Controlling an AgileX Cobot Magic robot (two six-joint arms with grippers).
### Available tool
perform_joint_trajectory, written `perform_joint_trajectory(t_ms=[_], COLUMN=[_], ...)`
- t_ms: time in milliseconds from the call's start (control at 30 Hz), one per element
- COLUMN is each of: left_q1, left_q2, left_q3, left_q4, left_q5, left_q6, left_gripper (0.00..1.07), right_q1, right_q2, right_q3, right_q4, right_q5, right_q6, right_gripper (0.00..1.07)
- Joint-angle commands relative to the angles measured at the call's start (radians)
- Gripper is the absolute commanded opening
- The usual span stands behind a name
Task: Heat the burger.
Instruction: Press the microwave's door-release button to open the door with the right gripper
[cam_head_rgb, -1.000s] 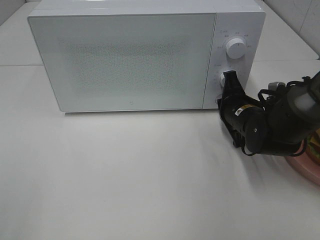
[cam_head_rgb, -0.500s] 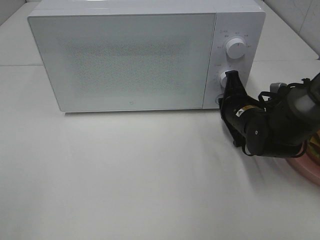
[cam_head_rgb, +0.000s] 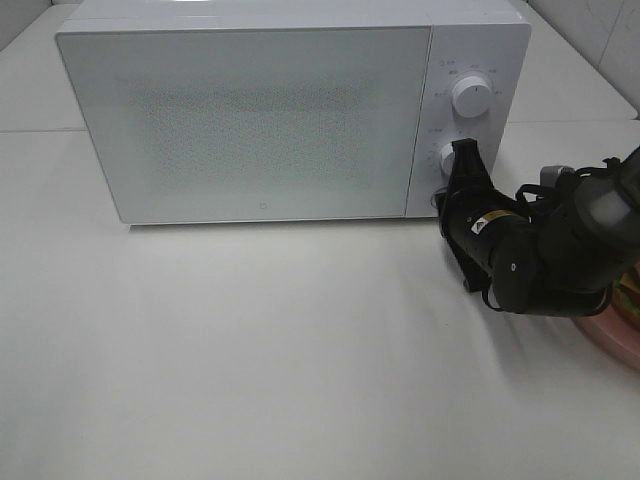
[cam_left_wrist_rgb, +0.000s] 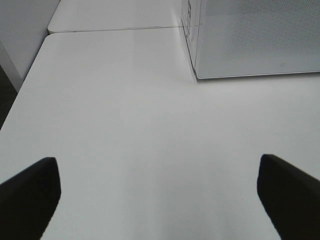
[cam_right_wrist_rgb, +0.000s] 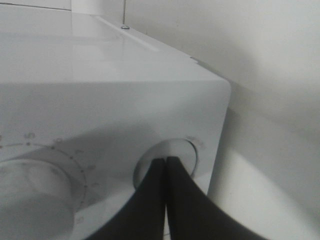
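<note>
White microwave (cam_head_rgb: 290, 110) has its door closed. The right gripper (cam_right_wrist_rgb: 166, 161), fingers pressed together and holding nothing, touches its round button (cam_right_wrist_rgb: 181, 149). The burger (cam_head_rgb: 632, 292) lies just behind that arm, well away from the left gripper (cam_left_wrist_rgb: 160, 197), whose fingers are spread wide.

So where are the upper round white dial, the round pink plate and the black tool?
Upper round white dial (cam_head_rgb: 471, 95): high view, knob centre.
Round pink plate (cam_head_rgb: 620, 345): high view, near rim.
Black right tool (cam_right_wrist_rgb: 166, 167): right wrist view, shut fingertips.

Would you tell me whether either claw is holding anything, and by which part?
Nothing is held: the shut right claw touches the round button on the microwave, and the left claw hangs open.
</note>
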Motion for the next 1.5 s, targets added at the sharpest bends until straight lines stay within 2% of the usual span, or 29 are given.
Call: perform_joint_trajectory(t_ms=[33,900,1367,1500], left_q1=[-0.003,-0.003,-0.003,-0.003], left_q2=[-0.02,-0.02,-0.02,-0.02], left_q3=[0.002,0.002,0.002,0.002], left_q4=[-0.006,-0.006,-0.006,-0.006], left_q5=[-0.004,-0.004,-0.004,-0.004], left_q6=[-0.003,-0.003,-0.003,-0.003], left_gripper=[1.02,1.02,1.02,1.02], right_q1=[-0.015,-0.039,-0.051,-0.051], right_q2=[-0.018,-0.018,-0.001,-0.001], right_q3=[-0.041,-0.081,-0.179,-0.177], right_q4=[-0.012,0.002,-0.018,-0.02], right_q5=[-0.139,-0.132,-0.101,-0.096], right_q6=[0.004,0.029,0.056,0.071], right_gripper=[0.0,0.0,0.0,0.0])
